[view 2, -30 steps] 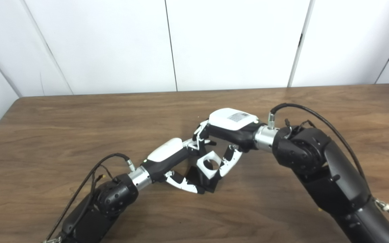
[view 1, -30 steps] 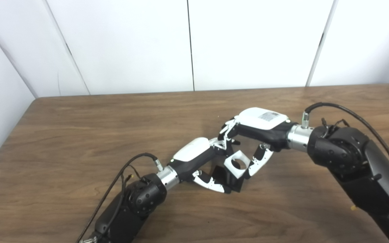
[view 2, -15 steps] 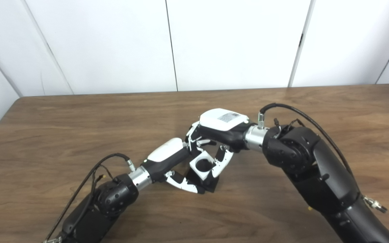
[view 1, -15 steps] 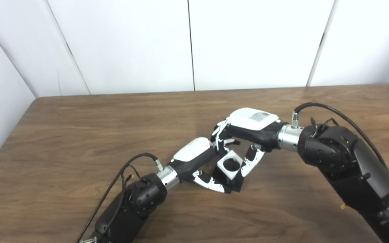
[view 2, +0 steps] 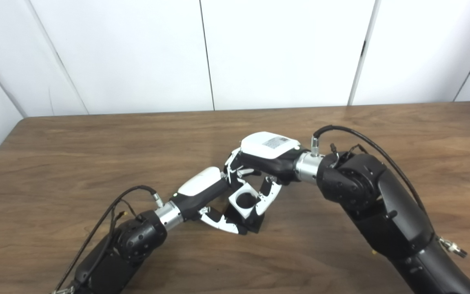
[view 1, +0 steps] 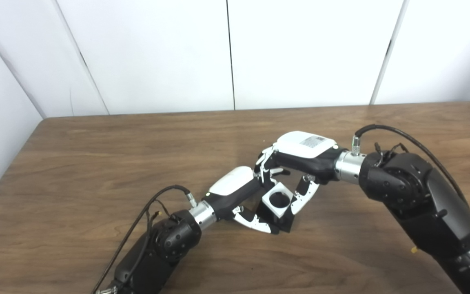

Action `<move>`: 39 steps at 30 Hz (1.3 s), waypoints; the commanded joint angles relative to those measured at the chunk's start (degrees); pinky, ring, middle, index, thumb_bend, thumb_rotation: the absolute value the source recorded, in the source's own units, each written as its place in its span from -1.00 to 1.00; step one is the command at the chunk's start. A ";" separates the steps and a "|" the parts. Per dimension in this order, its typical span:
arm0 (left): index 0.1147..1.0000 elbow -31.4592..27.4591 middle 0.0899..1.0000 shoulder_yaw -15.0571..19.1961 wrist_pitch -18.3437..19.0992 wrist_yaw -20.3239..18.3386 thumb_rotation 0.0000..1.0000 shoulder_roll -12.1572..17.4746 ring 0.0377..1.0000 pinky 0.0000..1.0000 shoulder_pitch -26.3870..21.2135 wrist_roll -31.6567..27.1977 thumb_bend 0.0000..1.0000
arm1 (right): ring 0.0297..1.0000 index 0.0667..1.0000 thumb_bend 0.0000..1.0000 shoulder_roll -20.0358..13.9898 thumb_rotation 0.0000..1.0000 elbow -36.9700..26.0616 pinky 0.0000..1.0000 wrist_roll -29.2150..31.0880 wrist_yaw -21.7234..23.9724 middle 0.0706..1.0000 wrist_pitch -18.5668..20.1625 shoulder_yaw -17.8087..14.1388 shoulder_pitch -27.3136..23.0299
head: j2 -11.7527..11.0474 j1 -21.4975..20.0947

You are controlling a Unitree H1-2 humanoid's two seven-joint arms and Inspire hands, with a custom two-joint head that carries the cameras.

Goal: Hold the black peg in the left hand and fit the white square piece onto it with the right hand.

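Now white square piece point(view 1: 278, 199) atop black peg point(view 1: 280, 221) — right hand point(view 1: 300, 161) gripping.

You're looking at a lab test cell. Plain white wall panels point(view 1: 300, 53) stand right behind the bare wood-grain counter point(view 1: 96, 163), closing it in.

We see both hands meeting near the middle of the table point(view 1: 96, 155). Left hand point(view 1: 239, 196) comes in from lower left, wrapped round the black peg point(view 1: 282, 218), whose base sits on the table. White square piece point(view 1: 278, 199) sits on top of the peg, hole up. Right hand point(view 1: 300, 163) reaches in from the right, above and behind the piece, fingers point(view 1: 304, 196) on its right side.
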 commanded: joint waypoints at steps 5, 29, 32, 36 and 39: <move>-0.14 -1.33 0.85 -0.20 1.66 -2.31 -0.84 1.39 1.00 0.91 -0.26 1.58 0.04 | 0.76 -0.11 0.05 -0.91 -0.73 -0.26 0.84 0.64 -1.99 0.56 -1.87 -0.94 -1.31 | 0.20 -0.12; -0.14 -1.33 0.85 -0.53 1.95 -2.20 -0.84 0.68 1.00 0.93 -0.10 2.22 0.04 | 0.81 0.50 0.83 -1.78 -0.35 -1.47 0.88 1.10 0.24 0.71 1.34 -0.96 -1.11 | 0.65 0.09; -0.14 -1.27 0.86 -0.54 2.01 -2.11 -0.84 0.62 1.00 0.93 -0.07 2.30 0.04 | 0.81 0.51 0.84 -1.88 -0.34 -1.46 0.87 1.08 0.26 0.72 1.27 -0.95 -1.06 | 0.68 0.09; -0.14 -1.08 0.86 -0.50 2.11 -2.24 -0.84 0.56 1.00 0.93 -0.12 2.05 0.04 | 0.81 0.50 0.84 -1.87 -0.34 -1.34 0.88 1.31 0.18 0.71 1.28 -1.10 -1.01 | 0.66 -0.01; -0.14 -0.80 0.86 -0.55 1.76 -2.16 -0.84 0.60 1.00 0.93 -0.22 2.01 0.04 | 0.81 0.49 0.83 -1.97 -0.35 -1.30 0.88 0.93 0.24 0.71 1.30 -1.00 -1.04 | 0.61 0.03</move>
